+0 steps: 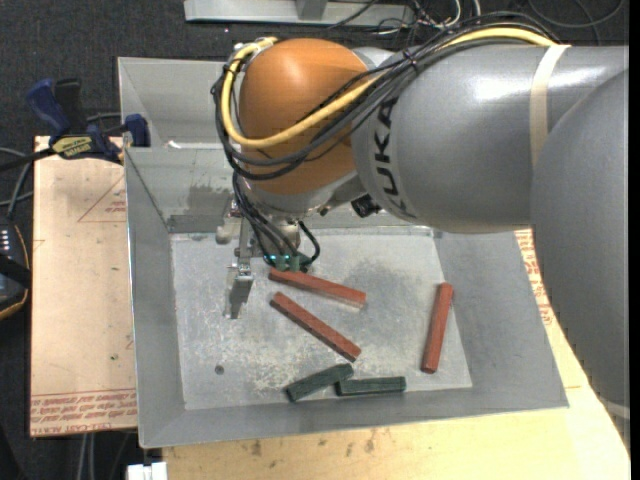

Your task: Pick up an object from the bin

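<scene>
My gripper [268,276] hangs under the orange dome over the left part of the bin floor. It is open, and nothing shows between its fingers. One grey fingertip [239,296] is low over bare floor; the other sits by the left end of a red-brown flat stick [318,288]. A second red-brown stick [315,327] lies slanted just below the first, to the right of the gripper.
A third red-brown stick [437,326] lies nearly upright at the right side. Two dark green sticks [320,381] [371,386] lie end to end near the front wall. The arm and its cables cover the back right of the bin.
</scene>
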`<state>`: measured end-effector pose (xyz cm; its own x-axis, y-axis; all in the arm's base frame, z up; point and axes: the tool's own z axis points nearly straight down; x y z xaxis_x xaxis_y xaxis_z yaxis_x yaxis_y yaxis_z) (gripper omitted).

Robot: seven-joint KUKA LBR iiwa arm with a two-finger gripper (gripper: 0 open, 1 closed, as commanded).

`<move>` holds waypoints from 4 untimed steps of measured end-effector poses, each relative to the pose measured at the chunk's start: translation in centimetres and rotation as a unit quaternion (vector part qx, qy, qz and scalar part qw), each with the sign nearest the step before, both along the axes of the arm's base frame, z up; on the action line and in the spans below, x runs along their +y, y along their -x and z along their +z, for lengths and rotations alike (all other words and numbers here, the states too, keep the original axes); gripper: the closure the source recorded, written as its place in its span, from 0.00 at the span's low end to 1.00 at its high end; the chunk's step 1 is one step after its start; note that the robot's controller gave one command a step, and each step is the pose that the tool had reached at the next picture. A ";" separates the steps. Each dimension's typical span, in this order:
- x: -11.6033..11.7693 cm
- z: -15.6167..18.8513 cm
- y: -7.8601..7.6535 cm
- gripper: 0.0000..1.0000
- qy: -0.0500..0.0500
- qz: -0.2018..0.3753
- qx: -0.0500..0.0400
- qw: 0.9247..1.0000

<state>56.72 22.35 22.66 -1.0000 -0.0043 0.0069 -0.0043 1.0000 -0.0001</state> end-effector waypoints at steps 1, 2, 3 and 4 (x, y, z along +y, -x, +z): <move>-0.1 0.4 -0.2 0.00 -0.001 -0.002 -0.004 1.000; -1.7 -1.0 -0.6 0.00 -0.003 0.031 -0.007 0.999; -5.7 -7.0 -0.5 0.00 -0.001 0.116 -0.006 0.993; -6.7 -9.2 -0.6 0.00 0.000 0.145 -0.003 0.989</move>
